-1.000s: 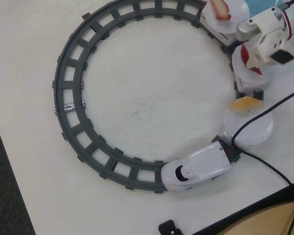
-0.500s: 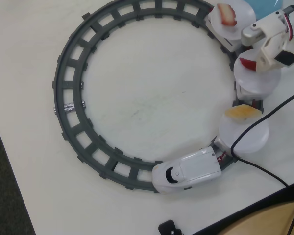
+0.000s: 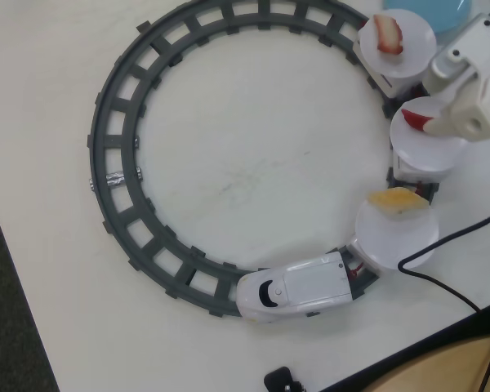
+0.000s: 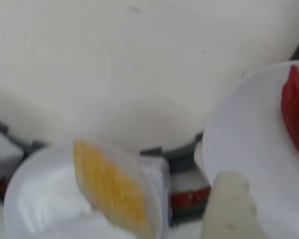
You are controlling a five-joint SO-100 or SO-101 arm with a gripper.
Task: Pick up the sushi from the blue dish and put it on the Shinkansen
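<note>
While the Shinkansen (image 3: 294, 287) sits on the dark grey track (image 3: 118, 180) with its nose at the bottom of the ring in the overhead view, the sushi (image 3: 416, 119) lies on the middle white plate (image 3: 429, 151) of its three cars, at that plate's upper edge. Just beside it hangs the gripper (image 3: 465, 122); whether its claw is apart or together cannot be told. Beyond the rear plate, the blue dish (image 3: 429, 11) peeks in at the top edge. The wrist view shows the same red piece (image 4: 295, 117) resting flat on its plate.
</note>
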